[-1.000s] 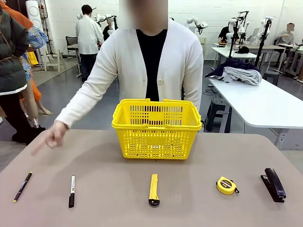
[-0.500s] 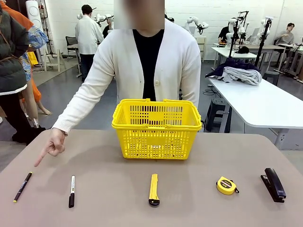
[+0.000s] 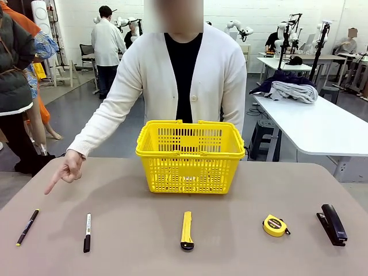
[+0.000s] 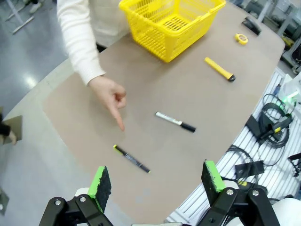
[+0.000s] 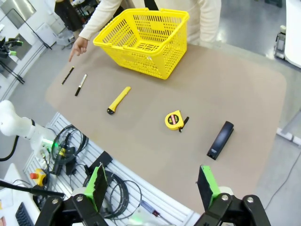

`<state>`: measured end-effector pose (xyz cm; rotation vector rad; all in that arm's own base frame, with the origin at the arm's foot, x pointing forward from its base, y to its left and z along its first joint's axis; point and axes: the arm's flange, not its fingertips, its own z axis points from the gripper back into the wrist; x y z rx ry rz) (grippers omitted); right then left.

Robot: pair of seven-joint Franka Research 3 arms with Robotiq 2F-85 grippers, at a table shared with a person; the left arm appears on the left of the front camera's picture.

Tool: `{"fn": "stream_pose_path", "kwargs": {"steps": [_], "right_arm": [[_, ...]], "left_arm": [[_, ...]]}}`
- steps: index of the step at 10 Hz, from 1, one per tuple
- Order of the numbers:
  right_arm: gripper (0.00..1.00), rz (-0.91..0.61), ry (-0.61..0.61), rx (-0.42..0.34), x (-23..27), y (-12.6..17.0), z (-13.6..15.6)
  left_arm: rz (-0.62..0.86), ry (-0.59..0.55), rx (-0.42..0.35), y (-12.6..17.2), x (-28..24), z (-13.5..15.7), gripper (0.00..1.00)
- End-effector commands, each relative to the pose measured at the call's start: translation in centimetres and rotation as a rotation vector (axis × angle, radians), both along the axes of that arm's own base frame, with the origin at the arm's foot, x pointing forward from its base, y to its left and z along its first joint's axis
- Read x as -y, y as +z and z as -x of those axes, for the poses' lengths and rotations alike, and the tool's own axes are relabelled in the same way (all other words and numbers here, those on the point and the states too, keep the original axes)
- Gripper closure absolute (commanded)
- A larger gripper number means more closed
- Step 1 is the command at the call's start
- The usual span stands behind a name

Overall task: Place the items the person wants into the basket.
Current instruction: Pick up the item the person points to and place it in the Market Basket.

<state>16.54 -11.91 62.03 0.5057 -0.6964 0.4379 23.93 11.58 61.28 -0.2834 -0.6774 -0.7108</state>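
A: Status, left gripper (image 4: 156,181)?
B: Spread wide, holding nothing; right gripper (image 5: 153,184) the same (both well above the table (image 3: 259,190)).
A: Items?
B: Outside the basket (image 3: 190,154), in a row on the table: pen (image 3: 27,226), marker (image 3: 87,232), knife (image 3: 187,230); person's hand (image 3: 69,168) points down near the pen.

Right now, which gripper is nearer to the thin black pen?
Left. The left gripper hangs open above the table edge, close by the pen. The right gripper, open too, hangs toward the stapler end, with the pen far across the table.
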Motion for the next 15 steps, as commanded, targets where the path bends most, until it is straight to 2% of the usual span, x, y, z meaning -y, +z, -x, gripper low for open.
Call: {"fn": "stream_pose_path", "kwargs": {"steps": [1,2,3,5,6,7,9,11,12,13,15], "right_arm": [[0.0,-0.002,0.014,0.007,-0.1,0.0,0.1],[0.0,-0.002,0.014,0.007,-0.1,0.0,0.1],[0.0,-0.002,0.014,0.007,-0.1,0.0,0.1],[0.0,-0.002,0.014,0.007,-0.1,0.0,0.1],[0.0,-0.002,0.014,0.007,-0.1,0.0,0.1],[0.0,-0.002,0.014,0.007,-0.1,0.0,0.1],[0.0,-0.002,0.014,0.007,-0.1,0.0,0.1],[0.0,-0.002,0.014,0.007,-0.1,0.0,0.1],[0.0,-0.002,0.014,0.007,-0.1,0.0,0.1],[0.0,-0.002,0.014,0.007,-0.1,0.0,0.1],[0.0,-0.002,0.014,0.007,-0.1,0.0,0.1]], "left_arm": [[-0.288,0.173,-0.102,-0.9,1.3,-1.9,0.0],[-0.455,0.22,-0.173,-2.8,2.3,-3.6,0.0],[-0.53,0.232,-0.267,-5.4,3.7,-5.2,0.0],[-0.448,0.248,-0.428,-11.5,5.1,-7.5,0.0],[-0.409,0.271,-0.47,-14.7,5.4,-8.1,0.0],[-0.379,0.298,-0.491,-18.0,5.9,-8.6,0.0],[-0.419,0.316,-0.423,-21.4,6.8,-9.1,0.0],[-0.394,0.325,-0.405,-23.5,7.4,-9.6,0.0],[-0.387,0.329,-0.393,-23.6,7.6,-9.9,0.0],[-0.419,0.303,-0.432,-19.4,6.2,-13.3,0.0],[-0.419,0.303,-0.432,-19.4,6.2,-13.3,0.0]]}}
